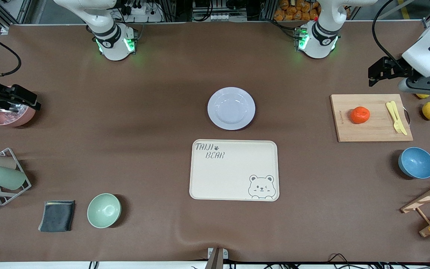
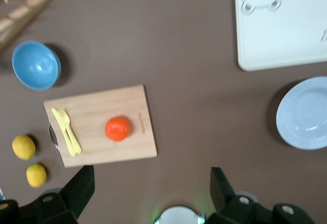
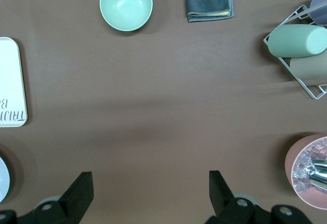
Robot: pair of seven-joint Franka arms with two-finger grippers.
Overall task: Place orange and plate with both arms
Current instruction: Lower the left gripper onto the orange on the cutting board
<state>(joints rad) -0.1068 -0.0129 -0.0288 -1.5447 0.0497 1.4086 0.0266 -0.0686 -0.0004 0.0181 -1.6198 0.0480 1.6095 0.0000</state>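
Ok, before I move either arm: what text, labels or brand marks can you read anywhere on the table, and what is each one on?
"TAIJI BEAR": printed in a corner of the cream bear-print tray, with a paw mark beside it and a bear drawing in another corner.
A small dark mark on the wooden cutting board, near its edge: too small to read.
Nothing readable on the plate, the orange or the bowls.

glossy plate (image 1: 231,108), wooden board (image 1: 371,117), seemingly matt tray (image 1: 233,170)

Bare brown table (image 1: 144,112) around round lavender-white plate (image 1: 231,108); yellow plastic fork (image 1: 396,116) just beside red-orange orange (image 1: 360,114) on wooden board (image 1: 371,129).
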